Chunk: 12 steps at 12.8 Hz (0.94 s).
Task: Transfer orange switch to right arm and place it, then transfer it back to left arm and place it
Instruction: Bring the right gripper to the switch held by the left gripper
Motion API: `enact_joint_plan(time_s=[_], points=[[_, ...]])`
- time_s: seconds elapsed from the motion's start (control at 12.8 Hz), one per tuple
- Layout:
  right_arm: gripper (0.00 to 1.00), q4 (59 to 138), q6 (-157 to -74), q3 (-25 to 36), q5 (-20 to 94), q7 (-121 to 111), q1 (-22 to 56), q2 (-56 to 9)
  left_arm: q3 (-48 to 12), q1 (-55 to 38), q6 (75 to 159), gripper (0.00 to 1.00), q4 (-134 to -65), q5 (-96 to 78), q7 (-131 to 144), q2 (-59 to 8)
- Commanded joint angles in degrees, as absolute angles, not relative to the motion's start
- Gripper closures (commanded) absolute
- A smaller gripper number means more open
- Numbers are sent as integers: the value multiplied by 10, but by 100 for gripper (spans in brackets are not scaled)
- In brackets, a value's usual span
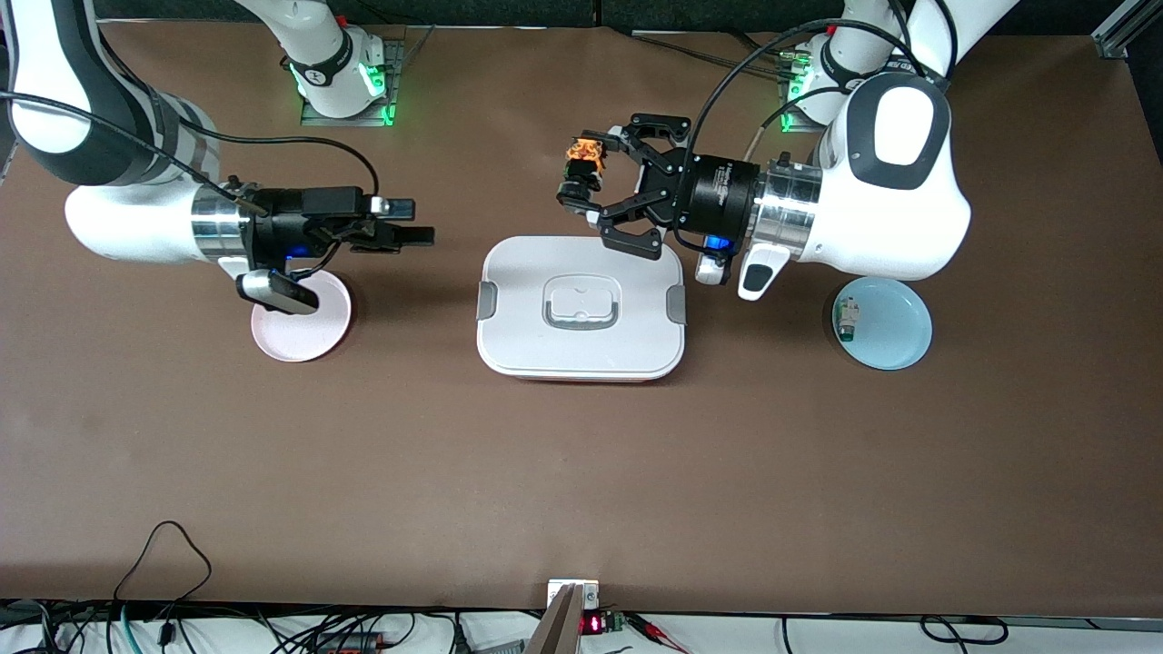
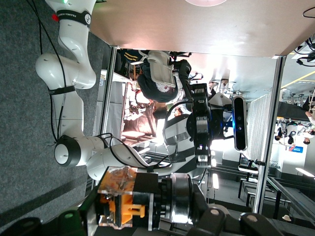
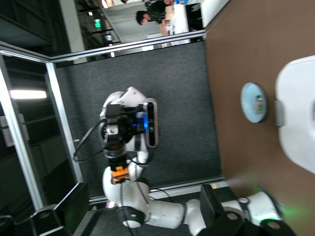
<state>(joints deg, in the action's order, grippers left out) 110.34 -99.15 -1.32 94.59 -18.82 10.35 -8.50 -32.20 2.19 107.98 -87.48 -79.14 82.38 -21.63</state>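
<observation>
Left gripper (image 1: 589, 193): up in the air, turned sideways, over the bare table just past the box's edge on the robots' side; its fingers are clamped on the orange switch.
Orange switch (image 1: 583, 161): held off the table between the left gripper's fingertips, orange end toward the robots' bases; in the left wrist view it shows close up (image 2: 129, 198), black body with an orange tab.
Right gripper (image 1: 405, 223): held level in the air, over the table beside the pink plate, pointing toward the left gripper; fingers spread wide, nothing in them.
In the way: the white box (image 1: 581, 307) sits on the table between the two grippers' ends, lid on, grey clips on both sides, under and nearer the front camera than the left gripper.
Pink plate (image 1: 304, 318): below the right arm's wrist, toward the right arm's end of the table; nothing visible on its bare part.
Blue plate (image 1: 886, 324): toward the left arm's end, below the left arm's elbow; a small white-and-green part (image 1: 847, 319) lies on it near its rim.
Hard to see: the right arm's wrist camera covers part of the pink plate; the right gripper's fingertips look thin and dark from above.
</observation>
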Motion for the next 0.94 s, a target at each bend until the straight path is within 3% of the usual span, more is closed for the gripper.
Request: enact_joint_plan(time_s=[0.0, 0.55, 0.86], points=[[0, 1109, -1003, -10, 1022, -206, 152, -83, -322, 15, 1086, 83, -860, -805, 838, -225], [0, 1094, -1056, -11, 1100, -223, 221, -97, -321, 17, 1085, 83, -860, -804, 844, -228], [0, 1088, -1061, -47, 1157, -228, 224, -112, -321, 21, 1085, 82, -860, -805, 845, -228]])
